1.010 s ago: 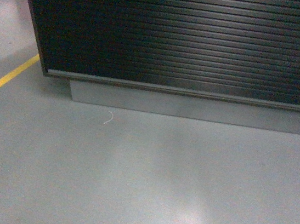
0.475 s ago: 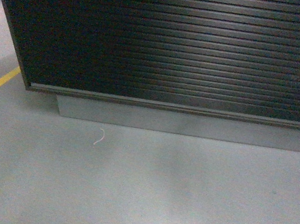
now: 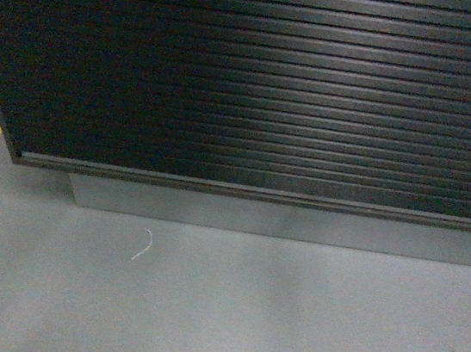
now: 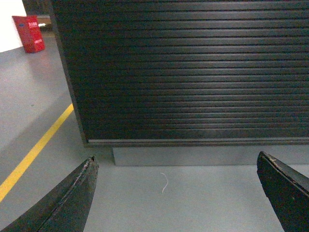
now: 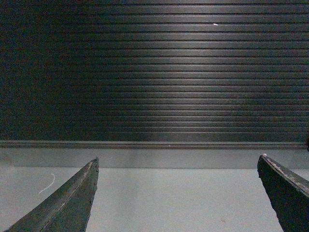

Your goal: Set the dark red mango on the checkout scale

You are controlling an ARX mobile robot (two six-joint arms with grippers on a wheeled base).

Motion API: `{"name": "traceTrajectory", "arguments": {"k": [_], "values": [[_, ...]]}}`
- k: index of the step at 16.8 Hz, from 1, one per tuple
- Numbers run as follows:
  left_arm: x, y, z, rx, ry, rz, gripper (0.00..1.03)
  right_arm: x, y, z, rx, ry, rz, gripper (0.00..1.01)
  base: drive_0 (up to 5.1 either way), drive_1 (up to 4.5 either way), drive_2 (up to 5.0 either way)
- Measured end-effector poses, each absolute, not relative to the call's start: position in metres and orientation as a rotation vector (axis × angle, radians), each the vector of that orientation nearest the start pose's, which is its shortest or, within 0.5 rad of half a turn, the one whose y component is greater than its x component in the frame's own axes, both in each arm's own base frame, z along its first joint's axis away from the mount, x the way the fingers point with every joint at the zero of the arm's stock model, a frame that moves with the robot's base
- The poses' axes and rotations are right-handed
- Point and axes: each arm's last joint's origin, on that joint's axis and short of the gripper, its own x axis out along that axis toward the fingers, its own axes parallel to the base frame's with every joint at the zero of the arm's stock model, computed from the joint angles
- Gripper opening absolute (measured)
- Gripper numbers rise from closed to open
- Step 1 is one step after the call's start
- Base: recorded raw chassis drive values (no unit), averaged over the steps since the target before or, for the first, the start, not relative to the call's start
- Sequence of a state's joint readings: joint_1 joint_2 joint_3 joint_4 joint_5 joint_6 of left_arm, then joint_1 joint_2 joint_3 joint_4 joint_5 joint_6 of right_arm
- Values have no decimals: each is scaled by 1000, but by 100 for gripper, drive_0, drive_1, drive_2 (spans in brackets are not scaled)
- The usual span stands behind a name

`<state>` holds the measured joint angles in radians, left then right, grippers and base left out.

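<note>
You're facing the checkout [image 3: 273, 85], ribbed front filling the view; left gripper [image 4: 176, 193] and right gripper [image 5: 177, 193] both spread wide, holding nothing; floor [image 3: 243, 316] below.

The checkout [image 3: 265, 84] front is dark, horizontally ribbed, with a dull sheen. Its plinth [image 3: 282, 221] looks smooth matt grey. The floor [image 3: 226, 314] is smooth, faintly glossy grey.

The red box [image 4: 29, 33] bears faint pale markings too small to read.
</note>
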<state>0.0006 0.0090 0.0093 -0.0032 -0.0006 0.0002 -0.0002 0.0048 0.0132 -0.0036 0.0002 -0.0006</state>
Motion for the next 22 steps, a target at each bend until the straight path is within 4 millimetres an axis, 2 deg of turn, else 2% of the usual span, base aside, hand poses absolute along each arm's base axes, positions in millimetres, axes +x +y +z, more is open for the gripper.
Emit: {"name": "traceTrajectory", "arguments": {"k": [22], "values": [[98,0,166,0,1,2,98,97,0,167,-1,-6,0,98,-3,282,-288]]}}
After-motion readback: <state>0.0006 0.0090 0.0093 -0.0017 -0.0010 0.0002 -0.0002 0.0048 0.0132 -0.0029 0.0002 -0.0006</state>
